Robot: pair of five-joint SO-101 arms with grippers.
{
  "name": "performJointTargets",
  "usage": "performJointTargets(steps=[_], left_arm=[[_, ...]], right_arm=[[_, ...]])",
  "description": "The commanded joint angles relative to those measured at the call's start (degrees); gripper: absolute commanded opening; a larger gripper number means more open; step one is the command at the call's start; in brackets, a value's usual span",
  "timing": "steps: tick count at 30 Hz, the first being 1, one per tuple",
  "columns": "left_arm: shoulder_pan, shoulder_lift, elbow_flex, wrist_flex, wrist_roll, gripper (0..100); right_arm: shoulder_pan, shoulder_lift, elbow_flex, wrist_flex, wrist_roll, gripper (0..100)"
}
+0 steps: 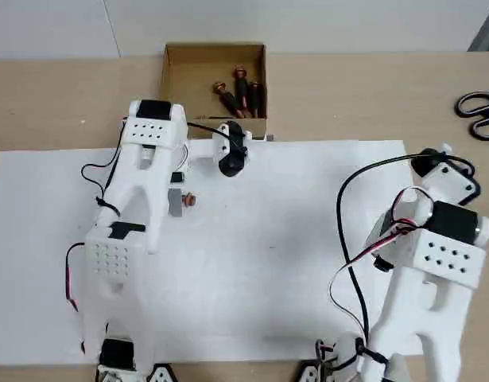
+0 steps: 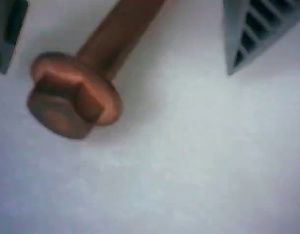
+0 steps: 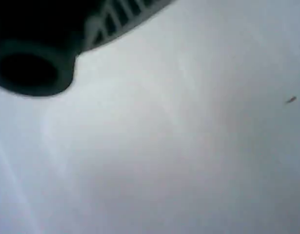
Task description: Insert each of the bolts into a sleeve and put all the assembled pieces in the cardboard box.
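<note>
Bolt (image 2: 74,95), copper-coloured and hex-headed, lay on its side on the white paper sheet (image 1: 308,239) covering the bench (image 1: 53,103), a short way in front of the cardboard box (image 1: 169,79). We saw the left gripper (image 1: 178,191) low over it, its ridged fingers (image 2: 252,34) spread wide, one on each side of the shaft and touching neither shaft nor head. Three assembled pieces (image 1: 240,91) lay together in the box. Well apart, toward the sheet's other side, the right gripper (image 1: 383,256) hung close above the paper, pinching what we took to be a black sleeve (image 3: 30,70), open end showing. Scissors (image 1: 479,111) lay off the sheet at the bench's far corner.

We judged the pickup to be the step in hand, and the risks plain enough. A round shaft on smooth paper could roll or skid if one finger met it first. A grip taken close to the heavy head could leave the bolt drooping, and a tilted bolt would likely catch on the sleeve's rim rather than slide in. Fingers lowered too far might drag and wrinkle the sheet.
</note>
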Motion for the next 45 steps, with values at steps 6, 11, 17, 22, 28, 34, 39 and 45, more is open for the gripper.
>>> performJointTargets(steps=[6, 11, 17, 22, 28, 34, 39, 45], left_arm=[[0.53, 1.05, -2.33, -1.14, -3.96, 24], [0.53, 1.05, -2.24, -3.25, -3.96, 16], [0.44, 0.62, -2.24, -2.99, -3.87, 10], [0.70, 0.53, -4.09, 2.20, -3.78, 1], [1.67, -0.62, -9.36, 3.87, 0.44, 0], [2.29, -9.67, -6.99, 3.87, 5.63, 0], [3.87, -18.99, -2.42, 3.87, 15.12, 0], [5.01, -29.98, -0.40, 3.78, 37.63, 0]], right_arm=[[0.48, -1.71, -0.18, -0.84, -0.44, 0.2], [0.48, -1.71, -0.18, -0.75, -0.44, 0.2], [0.48, -1.71, -0.18, -0.75, -0.44, 0.2], [0.48, -1.71, -0.18, -0.57, -0.44, 0.2], [0.48, -1.80, -0.18, -0.40, -0.44, 0.2], [0.48, -1.80, -0.18, -0.31, -0.44, 0.2], [0.40, -1.89, -0.35, -0.31, -0.44, 0.2], [-2.07, -9.71, -0.53, -0.22, -0.44, 0.2]])
